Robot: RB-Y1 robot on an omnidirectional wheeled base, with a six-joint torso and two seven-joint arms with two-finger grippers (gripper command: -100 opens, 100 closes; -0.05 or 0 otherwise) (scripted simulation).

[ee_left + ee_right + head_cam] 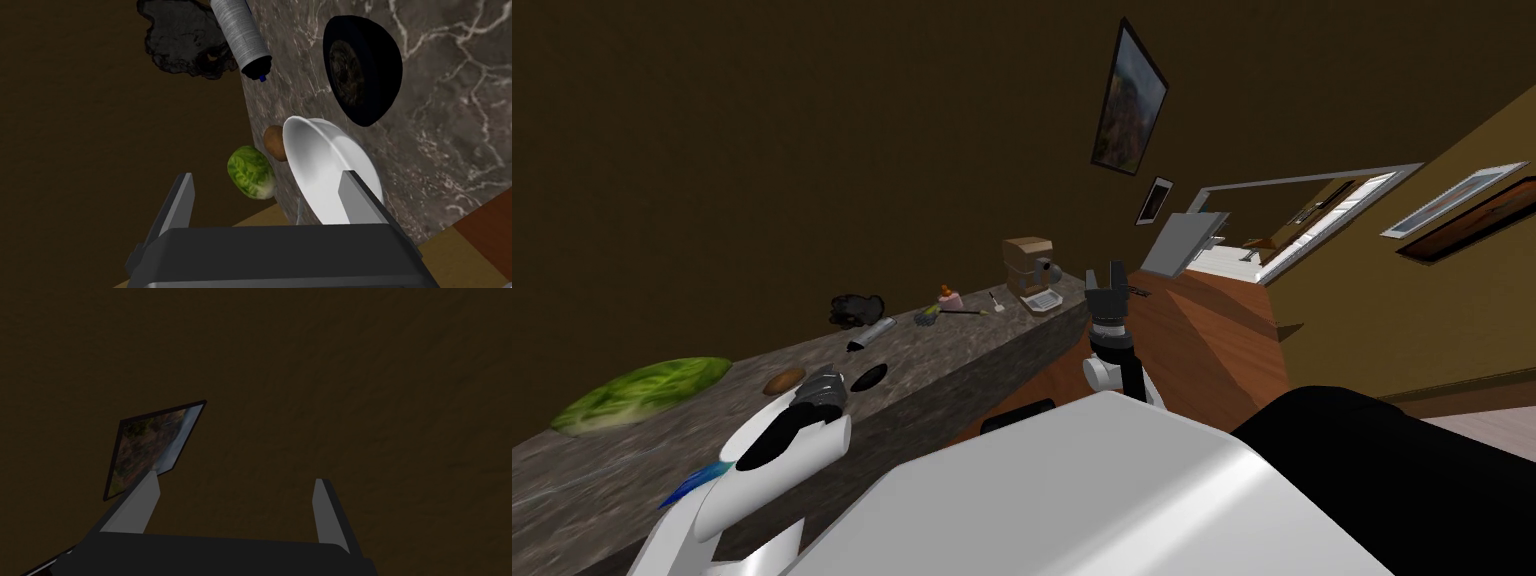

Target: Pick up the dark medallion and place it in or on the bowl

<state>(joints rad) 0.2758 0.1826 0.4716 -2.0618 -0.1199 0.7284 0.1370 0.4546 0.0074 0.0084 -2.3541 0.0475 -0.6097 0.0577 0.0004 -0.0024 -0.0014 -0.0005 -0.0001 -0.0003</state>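
Medallion [359, 75]: dark, thick round disc with a brownish patterned face. It lies free on the dark, pale-veined stone counter [450, 125], past the bowl as seen from the left gripper.
Bowl [320, 165]: plain white round bowl on the same counter, near the medallion and right in front of the left gripper. One finger [357, 197] crosses its rim in the wrist view.
Left gripper [268, 176]: jaws spread wide with nothing between them, poised above the counter.
Right gripper [236, 479]: raised off to the side, jaws apart and empty.
Neighbours: a small brown potato [274, 142] sits beside the bowl and a green leafy lettuce [251, 172] beyond it. A grey cylinder with a dark tip [242, 37] and a black lumpy object [182, 40] lie farther along.
Step in hand: probably the reach toward the medallion, with the grasp not yet made.
Doing it well: lift clear of the bowl's rim before moving past it. Centre the jaws over the disc, turn the wrist so the fingers flank its rim, and close only once both sides are bracketed.
Risk: the finger nearest the bowl could nudge it.
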